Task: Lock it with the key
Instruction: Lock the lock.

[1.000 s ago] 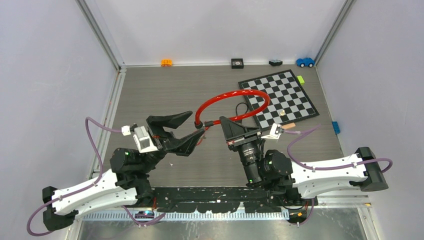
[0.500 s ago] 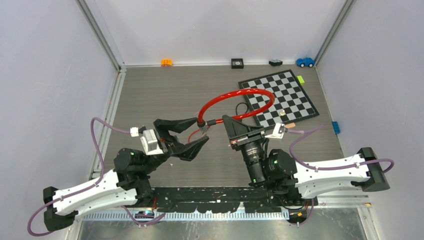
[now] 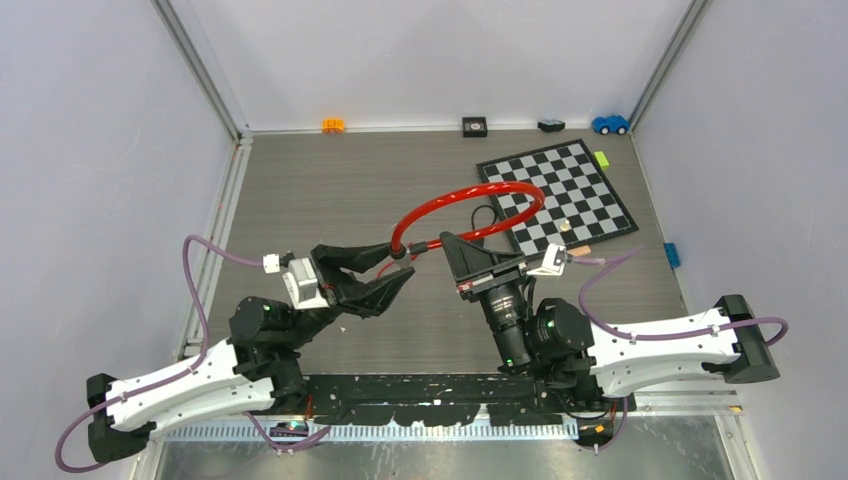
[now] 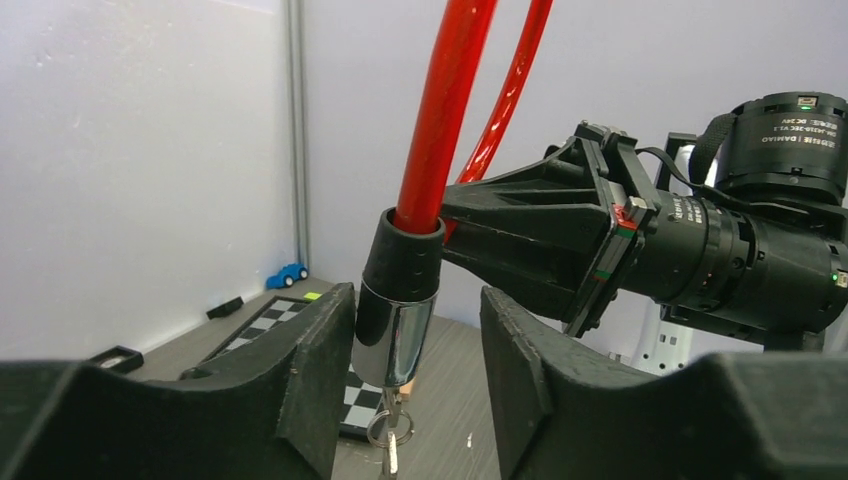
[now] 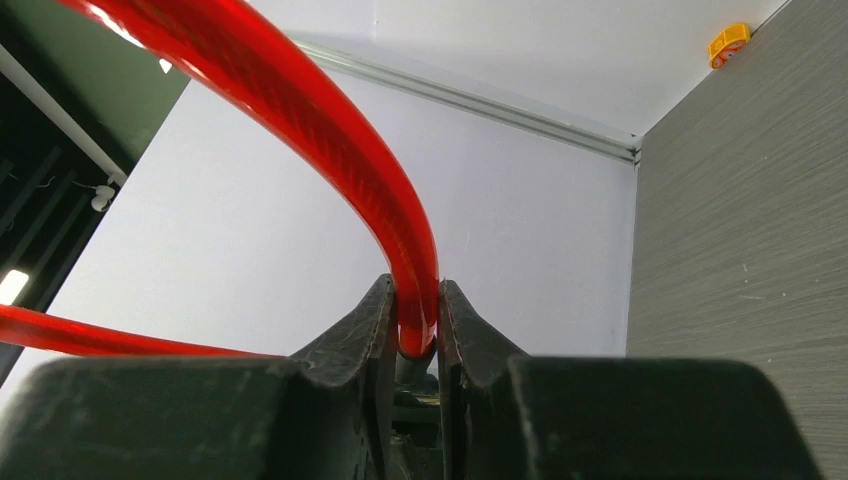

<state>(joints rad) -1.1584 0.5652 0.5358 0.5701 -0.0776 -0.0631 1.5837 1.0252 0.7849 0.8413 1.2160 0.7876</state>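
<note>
In the top external view, I observed the cable lock (image 3: pixel 480 187), a glossy red plastic-sheathed loop, raised above the grey wood-grain table (image 3: pixel 330 190) between the two arms. One end ran to the right gripper (image 3: pixel 444 241) and the other to the left gripper (image 3: pixel 398 263). A checkerboard (image 3: pixel 560 190) lay behind the loop. In the left wrist view, the lock barrel (image 4: pixel 398 300), a black collar over a polished chrome cylinder, stood near upright between the matte black left fingers (image 4: pixel 320 350). The jaws were spread to either side of it. The near finger lay just beside the chrome, and I could not tell whether it touched. The other finger stood apart. The key (image 4: pixel 392 445) hung on its ring from the barrel's lower end, long axis in line with the barrel, below the fingertips. I judged the left arm the nearer to the key, so the coming move would call for a lower grasp and a turn about that axis. In the right wrist view, the right fingers (image 5: pixel 365 325) were pinched on the red cable, holding the loop steady.
</note>
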